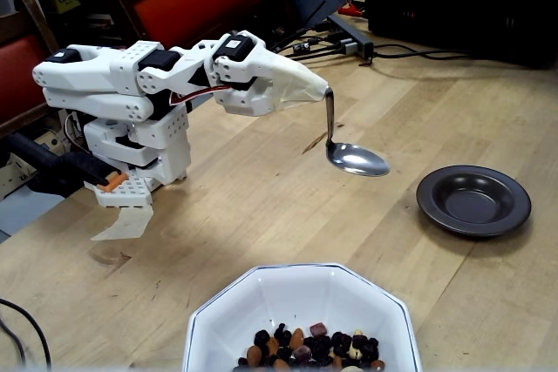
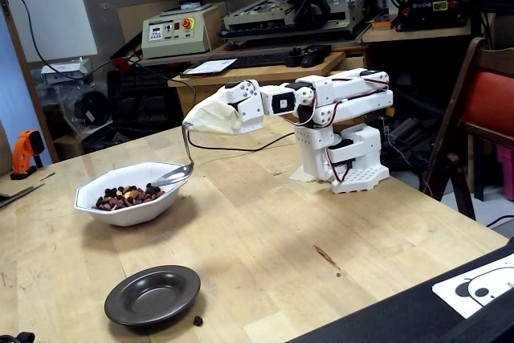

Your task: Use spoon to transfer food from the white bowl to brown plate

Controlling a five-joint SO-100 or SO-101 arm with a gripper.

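Outstretched low over the table (image 1: 261,189), elbow folded: arm (image 2: 337,102) reaching level, gripper (image 1: 324,91) wrapped in pale cover, pinching spoon (image 1: 356,159) by its bent handle; spoon bowl empty, hanging between white bowl (image 2: 120,198) of food (image 2: 124,194) and brown plate (image 1: 473,200).

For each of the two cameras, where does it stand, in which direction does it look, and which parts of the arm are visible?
A fixed view: stands raised behind the white bowl, looks across the table at the whole arm, the gripper and the spoon.
A fixed view: stands off to the side, higher, facing the workshop; whole arm and base show, the brown plate nearest.
Shared: bowl, food, plate, spoon, arm.
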